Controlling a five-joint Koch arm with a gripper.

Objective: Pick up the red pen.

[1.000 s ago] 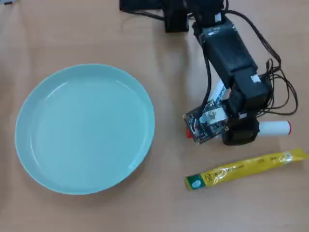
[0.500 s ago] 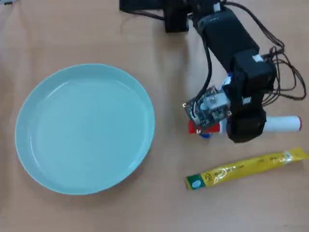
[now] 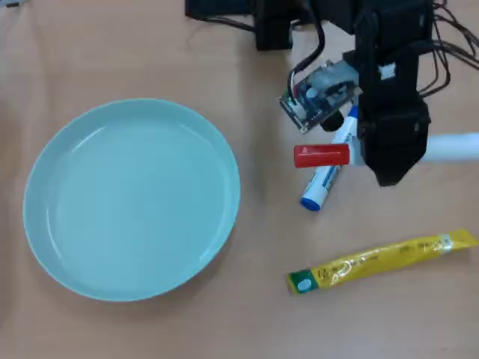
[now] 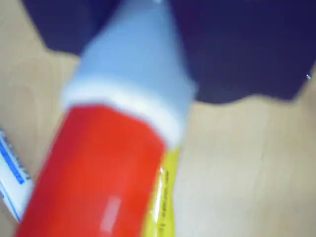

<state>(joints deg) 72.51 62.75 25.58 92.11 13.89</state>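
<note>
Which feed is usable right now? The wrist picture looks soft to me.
Wrist view: badly out of focus, the red pen fills the frame too close to the lens, its edges smeared. Overhead view: evenly lit and fairly sharp, the red pen, blue-capped marker, yellow sachet and plate clear; gripper slightly blurred.

red pen: glossy plastic | plate: smooth, glossy | table: matt wood

Red pen: red cap, white barrel. Second marker: white, blue cap, blue print. Sachet: yellow, green end. Plate: pale blue-green. Counter: light tan wood grain. Arm: black.
</note>
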